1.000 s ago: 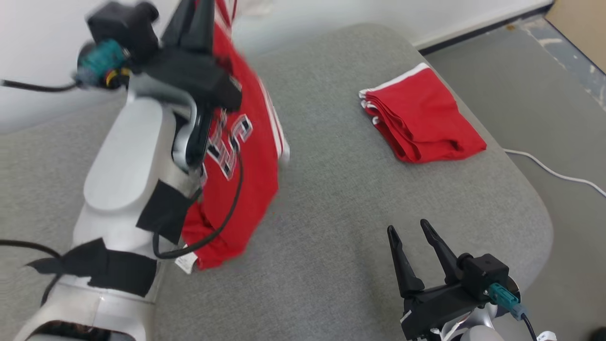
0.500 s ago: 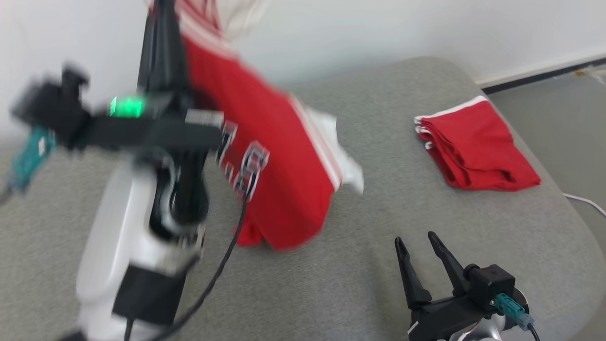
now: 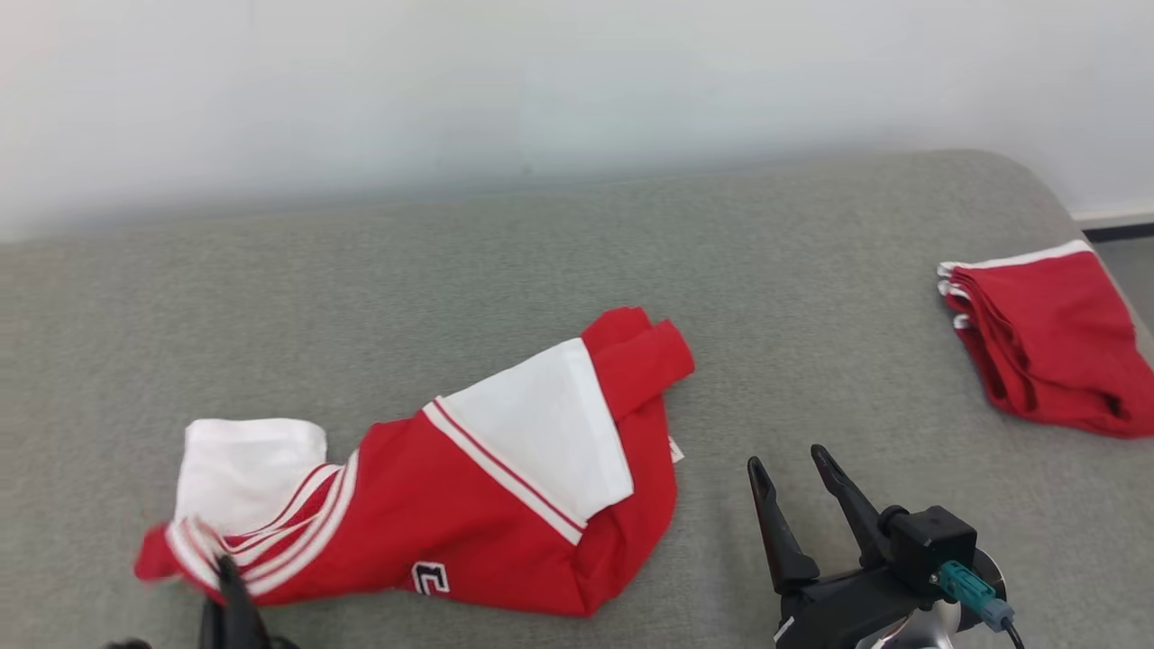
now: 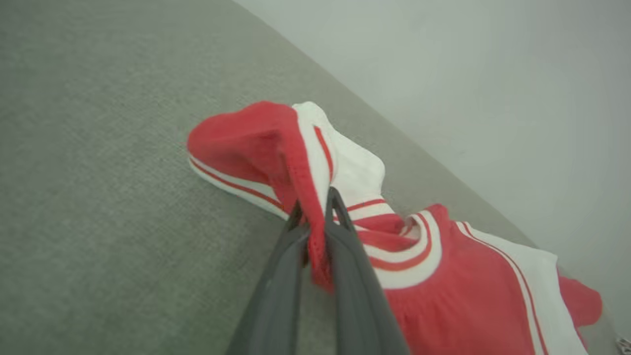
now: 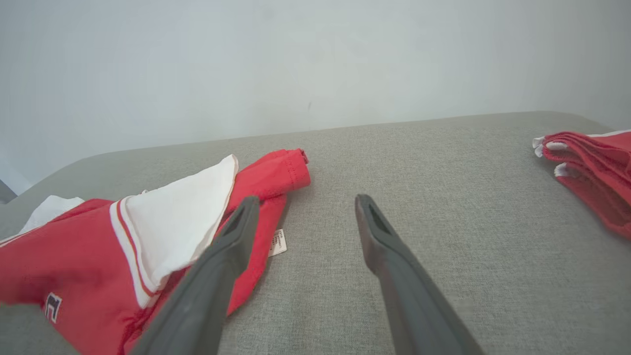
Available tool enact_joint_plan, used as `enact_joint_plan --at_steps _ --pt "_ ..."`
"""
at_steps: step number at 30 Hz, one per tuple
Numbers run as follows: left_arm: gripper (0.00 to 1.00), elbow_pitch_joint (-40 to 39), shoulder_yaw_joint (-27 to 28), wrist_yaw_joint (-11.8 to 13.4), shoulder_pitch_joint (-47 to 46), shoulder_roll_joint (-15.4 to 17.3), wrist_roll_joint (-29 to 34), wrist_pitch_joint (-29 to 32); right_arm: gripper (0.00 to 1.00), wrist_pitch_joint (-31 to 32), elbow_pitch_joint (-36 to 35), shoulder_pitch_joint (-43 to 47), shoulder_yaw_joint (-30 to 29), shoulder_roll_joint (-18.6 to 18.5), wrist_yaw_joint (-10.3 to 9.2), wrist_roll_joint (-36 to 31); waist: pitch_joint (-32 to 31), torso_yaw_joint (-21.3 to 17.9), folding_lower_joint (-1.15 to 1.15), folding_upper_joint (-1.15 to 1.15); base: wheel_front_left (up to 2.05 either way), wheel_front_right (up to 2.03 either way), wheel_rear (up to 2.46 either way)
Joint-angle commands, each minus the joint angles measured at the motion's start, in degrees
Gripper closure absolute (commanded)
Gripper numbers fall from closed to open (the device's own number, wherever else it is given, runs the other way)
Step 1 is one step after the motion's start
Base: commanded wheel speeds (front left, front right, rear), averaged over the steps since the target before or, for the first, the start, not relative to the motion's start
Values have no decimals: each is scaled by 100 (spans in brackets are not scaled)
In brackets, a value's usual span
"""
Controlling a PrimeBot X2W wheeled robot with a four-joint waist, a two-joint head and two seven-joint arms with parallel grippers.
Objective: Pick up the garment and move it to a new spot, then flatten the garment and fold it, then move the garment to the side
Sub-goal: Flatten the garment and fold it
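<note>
head view: you see garment (image 3: 469, 514) crumpled on grey cushion (image 3: 541, 252), left of centre; left gripper (image 3: 233, 599) at its striped left end; right gripper (image 3: 786, 460) just right of it, jaws wide, empty; folded red cloth (image 3: 1046, 333) well apart at far right; left wrist view: jaws pinched on garment's striped edge; right wrist view: garment's hem and tag (image 5: 277, 242) beside one finger (image 5: 217, 266); bare cushion between fingers.

Dark tapered jaws; teal plug (image 3: 966, 584), seemingly cabled.
</note>
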Motion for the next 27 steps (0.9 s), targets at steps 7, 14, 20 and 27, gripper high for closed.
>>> enact_joint_plan --at_steps 7,14,20,27 --pt "0 461 -645 -175 -223 204 393 214 0 32 -28 57 13 -7 -14 -24 -136 241 1 0 0 0 0" --pt "0 209 -1642 -275 -1184 611 1287 1148 0 14 -15 5 84 -6 -14 59 -111 -31 1 0 0 0 0" --pt "0 444 -2290 -243 -2095 716 1818 2142 0 -34 26 -52 108 -6 -14 81 -57 -474 1 0 0 0 0" --pt "0 781 -2488 -213 -2437 795 1990 2616 0 -89 85 -41 22 -5 -14 92 4 -878 1 0 0 0 0"
